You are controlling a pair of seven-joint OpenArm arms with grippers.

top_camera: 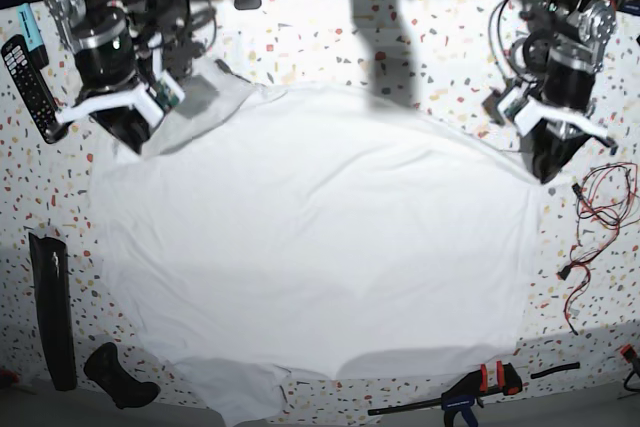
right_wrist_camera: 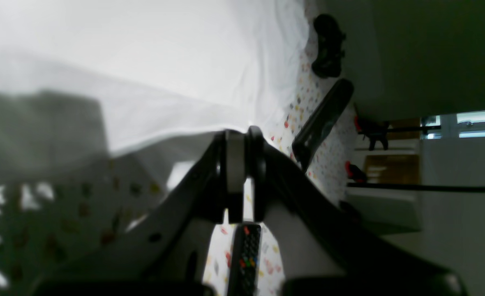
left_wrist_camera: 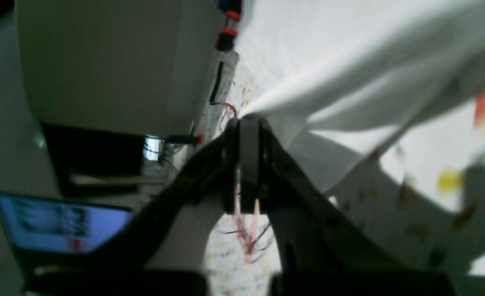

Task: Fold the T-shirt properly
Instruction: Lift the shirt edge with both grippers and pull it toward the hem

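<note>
pinching opposite edges of the t-shirt (top_camera: 310,237), left gripper (top_camera: 547,173) & right gripper (top_camera: 128,143) both clamped on cloth.

one T-shirt (top_camera: 310,247), two grippers, one remote (top_camera: 27,72)

You see the plain white T-shirt (top_camera: 310,247) spread wide across the bench's middle, two far corners lifted taut, its near edge rumpled toward the bench's front edge.

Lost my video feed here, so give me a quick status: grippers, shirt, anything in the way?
Left gripper and right gripper both shut on the T-shirt, one edge each. Shirt spread wide, lifted at both grips. Remote control lies beside right arm.
</note>
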